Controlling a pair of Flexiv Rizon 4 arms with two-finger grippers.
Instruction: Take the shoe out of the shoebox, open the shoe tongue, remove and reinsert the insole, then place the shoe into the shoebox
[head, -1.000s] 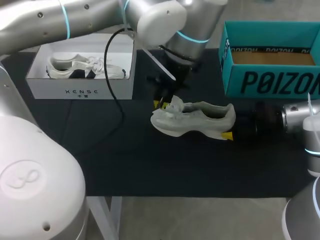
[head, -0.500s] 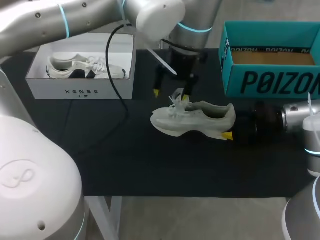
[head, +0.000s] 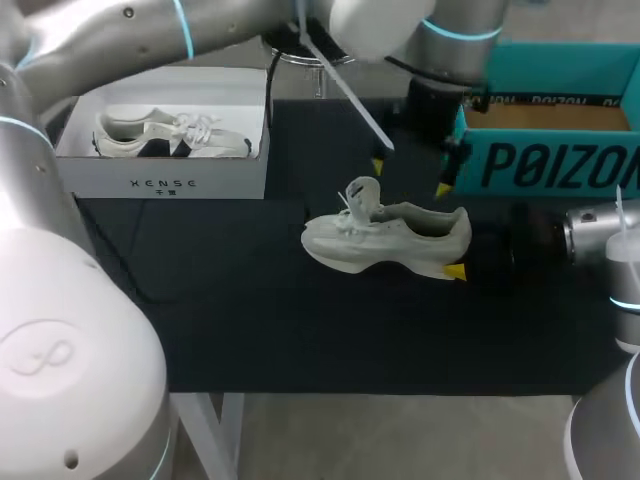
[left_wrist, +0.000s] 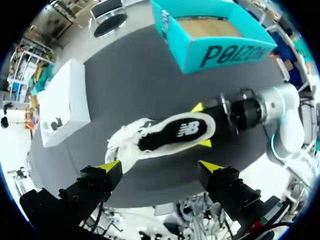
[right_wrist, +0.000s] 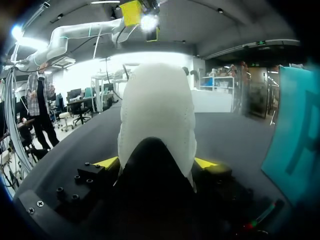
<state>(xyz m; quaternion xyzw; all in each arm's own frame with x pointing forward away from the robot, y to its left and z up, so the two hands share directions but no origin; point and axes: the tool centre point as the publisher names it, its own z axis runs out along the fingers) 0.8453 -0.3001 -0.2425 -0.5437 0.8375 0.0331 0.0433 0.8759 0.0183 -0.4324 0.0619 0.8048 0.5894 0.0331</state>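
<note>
A pale grey shoe (head: 385, 238) lies on the black mat, toe to the left, its tongue (head: 360, 195) standing up. My right gripper (head: 457, 258) is shut on the heel, and in the right wrist view the heel (right_wrist: 157, 115) fills the gap between its fingers (right_wrist: 106, 163). My left gripper (head: 410, 177) hangs open above and behind the shoe with nothing in it. Below the left gripper (left_wrist: 160, 167) in its own view, the shoe (left_wrist: 165, 137) shows its dark insole (left_wrist: 175, 134).
A white shoebox (head: 160, 180) with another shoe (head: 170, 135) in it stands at the back left. An open teal shoebox (head: 545, 165) stands at the back right, close to my left gripper. The black mat (head: 250, 320) covers the table.
My left gripper has let go of the tongue and laces, opened wide, and moved up and to the right. The tongue now stands upright. The right arm has kept still.
</note>
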